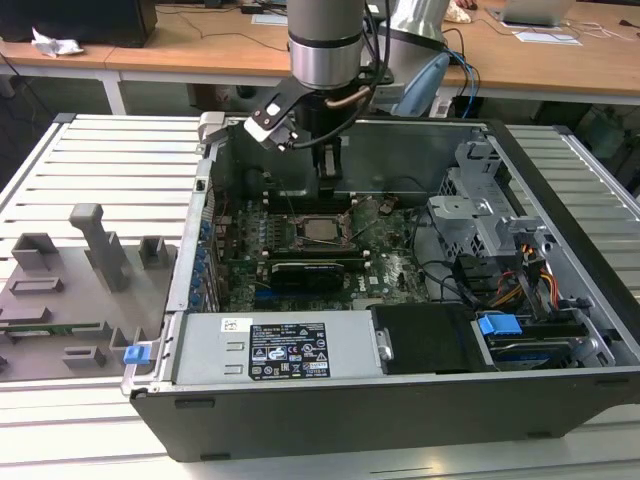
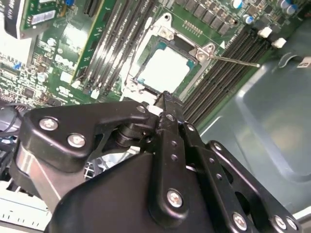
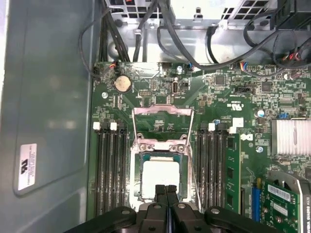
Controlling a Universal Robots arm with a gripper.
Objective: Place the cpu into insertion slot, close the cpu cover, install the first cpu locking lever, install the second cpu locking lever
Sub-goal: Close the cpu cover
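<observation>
I am inside the open computer case (image 1: 400, 420), above its green motherboard (image 3: 218, 102). My gripper (image 3: 165, 188) is narrow: the two fingertips touch each other, just over the near edge of the insertion slot (image 3: 135, 167). The cpu (image 3: 163, 175) lies flat in this slot with its silver top up. The cpu cover (image 3: 163, 110) looks raised from the slot's other edge, and I see the board through its window. In the second wrist view a thin metal lever (image 2: 238, 60) sticks out free from one corner of the slot. Long black memory slots (image 3: 109, 170) run on both sides. The case also holds a grey power supply (image 1: 280, 350), a drive cage (image 1: 480, 200) and cables (image 3: 160, 29).
</observation>
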